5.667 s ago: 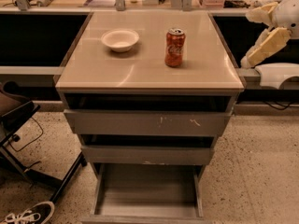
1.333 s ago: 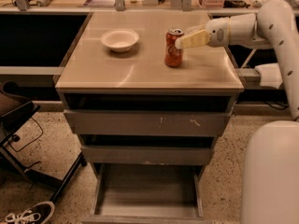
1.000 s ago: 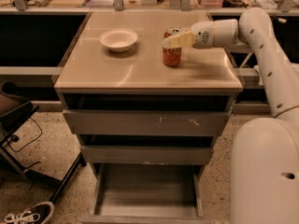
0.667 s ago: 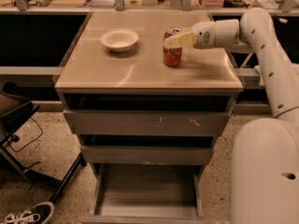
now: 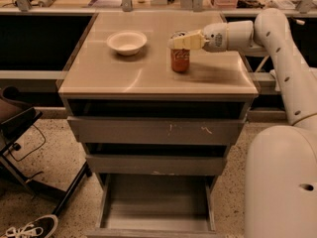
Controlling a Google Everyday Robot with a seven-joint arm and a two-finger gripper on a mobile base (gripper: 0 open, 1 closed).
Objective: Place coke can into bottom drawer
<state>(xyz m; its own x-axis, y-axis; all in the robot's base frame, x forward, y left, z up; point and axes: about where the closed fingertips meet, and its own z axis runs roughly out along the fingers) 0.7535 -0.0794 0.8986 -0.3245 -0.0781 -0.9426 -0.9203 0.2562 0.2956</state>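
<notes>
The coke can (image 5: 180,61), red with white lettering, stands upright on the cabinet top (image 5: 124,78), right of centre. My gripper (image 5: 182,40) reaches in from the right at the can's upper part and covers its top half. The can's base rests on the top. The bottom drawer (image 5: 156,202) is pulled out at floor level below, a shallow grey tray with nothing in it.
A white bowl (image 5: 127,41) sits left of the can. The scratched top drawer front (image 5: 156,130) and the plain middle drawer front (image 5: 153,163) each stand slightly out. My white arm and body (image 5: 280,182) fill the right side. A dark chair (image 5: 15,123) and a shoe (image 5: 29,228) are at the left.
My arm came in from the right and reached the can's top. Over the last second, gripper and can have hardly moved.
</notes>
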